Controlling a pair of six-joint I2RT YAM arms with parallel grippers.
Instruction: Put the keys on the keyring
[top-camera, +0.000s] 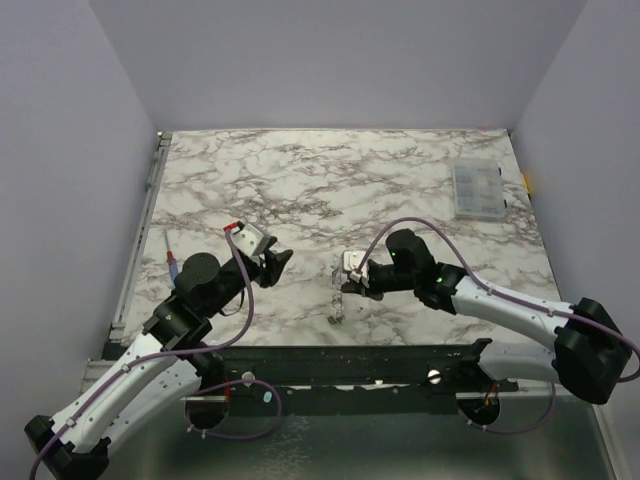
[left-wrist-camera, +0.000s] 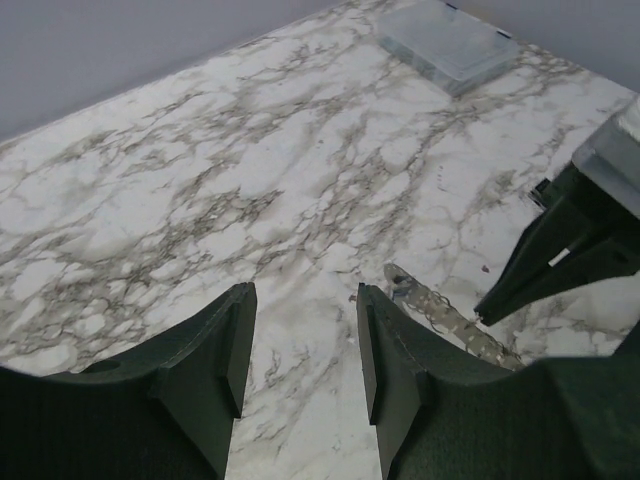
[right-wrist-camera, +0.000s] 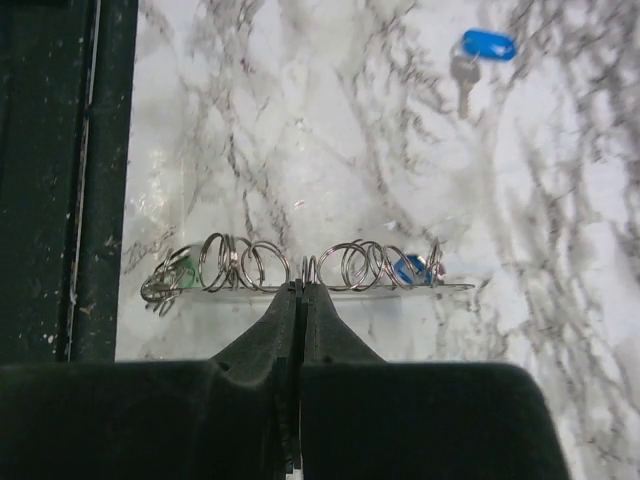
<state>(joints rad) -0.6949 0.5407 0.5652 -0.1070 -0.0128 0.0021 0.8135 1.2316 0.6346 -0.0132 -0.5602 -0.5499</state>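
Pinching keyring w/ R claw, shut; holding L claw half open, empty. Noting blue key apart on table.

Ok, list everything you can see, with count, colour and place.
marble-patterned table: one, white with grey veins, under everything
clear plastic compartment box: one, transparent, far right
thin screwdriver: one, red-and-blue handle, left edge
elongated silvery metal keyring: one, strung with small wire rings, near edge, centre
loose metal key: one, blue head, beyond the keyring
threaded keys: two, one green head and one blue head, among the rings
left gripper: one, black, open, empty
right gripper: one, black, shut on the keyring
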